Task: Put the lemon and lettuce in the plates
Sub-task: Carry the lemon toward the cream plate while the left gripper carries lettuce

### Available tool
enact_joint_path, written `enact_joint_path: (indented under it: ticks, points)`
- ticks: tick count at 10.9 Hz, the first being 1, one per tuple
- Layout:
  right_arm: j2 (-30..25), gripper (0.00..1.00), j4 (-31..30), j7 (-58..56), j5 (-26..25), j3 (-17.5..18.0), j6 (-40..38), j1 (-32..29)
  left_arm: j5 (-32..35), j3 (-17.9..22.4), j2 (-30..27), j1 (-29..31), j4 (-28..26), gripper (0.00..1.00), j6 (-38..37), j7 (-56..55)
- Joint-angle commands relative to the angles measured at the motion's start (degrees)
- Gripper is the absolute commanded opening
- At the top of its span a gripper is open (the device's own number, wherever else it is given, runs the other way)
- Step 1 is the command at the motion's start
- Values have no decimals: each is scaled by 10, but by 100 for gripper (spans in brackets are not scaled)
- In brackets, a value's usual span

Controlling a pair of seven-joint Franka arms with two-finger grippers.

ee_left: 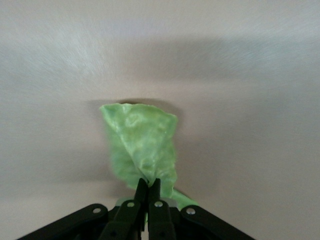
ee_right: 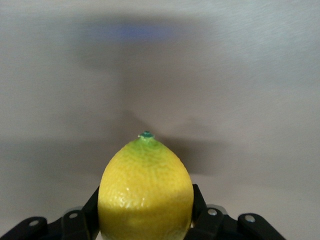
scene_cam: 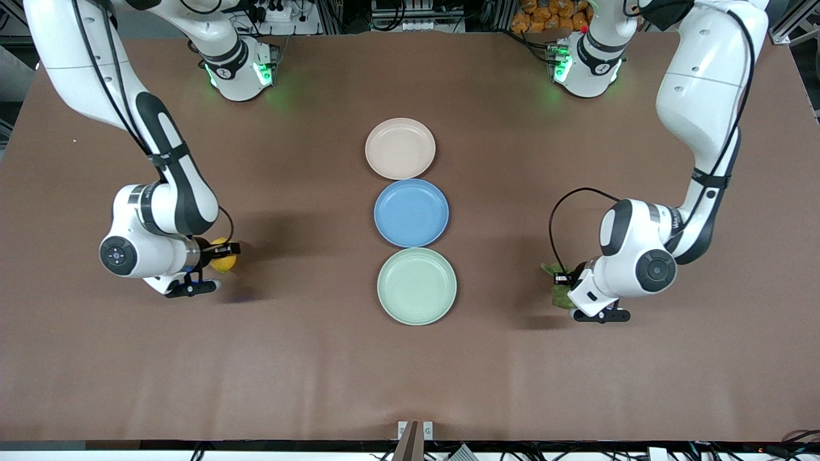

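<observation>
The yellow lemon (scene_cam: 223, 262) sits between the fingers of my right gripper (scene_cam: 221, 255), shut on it at the right arm's end of the table; the right wrist view shows the lemon (ee_right: 146, 192) gripped on both sides, its tip pointing away. My left gripper (scene_cam: 564, 280) is shut on the crinkled green lettuce (scene_cam: 560, 293) at the left arm's end; in the left wrist view the lettuce (ee_left: 142, 147) hangs from the pinched fingertips of the gripper (ee_left: 148, 186). The beige-pink plate (scene_cam: 400, 148) and mint green plate (scene_cam: 417, 285) lie in the table's middle, both bare.
A blue plate (scene_cam: 411, 212) lies between the two pale plates, forming a line down the table's middle. The brown tabletop (scene_cam: 295, 358) spreads bare around both grippers.
</observation>
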Motion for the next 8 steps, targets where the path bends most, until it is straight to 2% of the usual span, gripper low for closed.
enact_joint_path:
  ticks: [1,4,7,8]
  points:
    - [-43,6,-7,90,38,2,-47,48,14,-10,-53,-28,35,0,-65,-8]
    - [-80,6,-42,157,87,2,-47,104,2,-10,-42,-86,65,0,-49,-23]
    - [-102,7,-46,253,97,3,-54,167,-21,-10,-21,-139,70,0,56,-113]
    - [-111,7,-52,278,116,3,-54,182,-22,-10,-13,-156,70,0,95,-156]
